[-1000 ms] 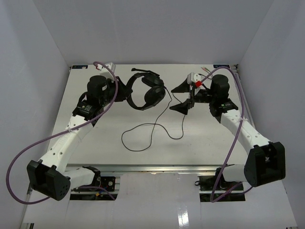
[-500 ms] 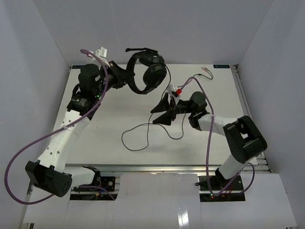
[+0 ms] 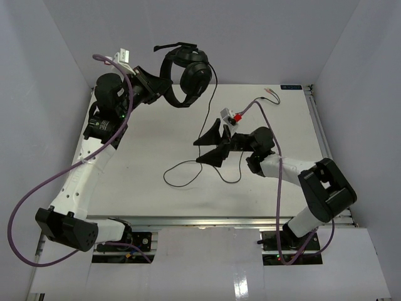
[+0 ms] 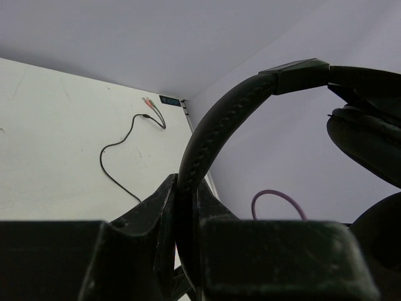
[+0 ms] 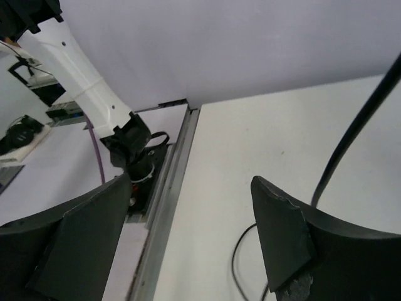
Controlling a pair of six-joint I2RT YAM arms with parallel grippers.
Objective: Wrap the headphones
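headphones [image 3: 188, 78] aloft, far table edge [image 3: 250, 86] | L gripper [image 3: 161, 95] clamped | R gripper [image 3: 198, 151] agape

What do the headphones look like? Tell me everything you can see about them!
The headphones are black, with two round padded earcups, a stitched headband and a small mic boom. They are up in the air, tipped sideways, toward the far side of the table. The left hand is shut on the headband. A long thin black cable drops from an earcup, loops on the table and ends in pink and green plugs near the far right corner.
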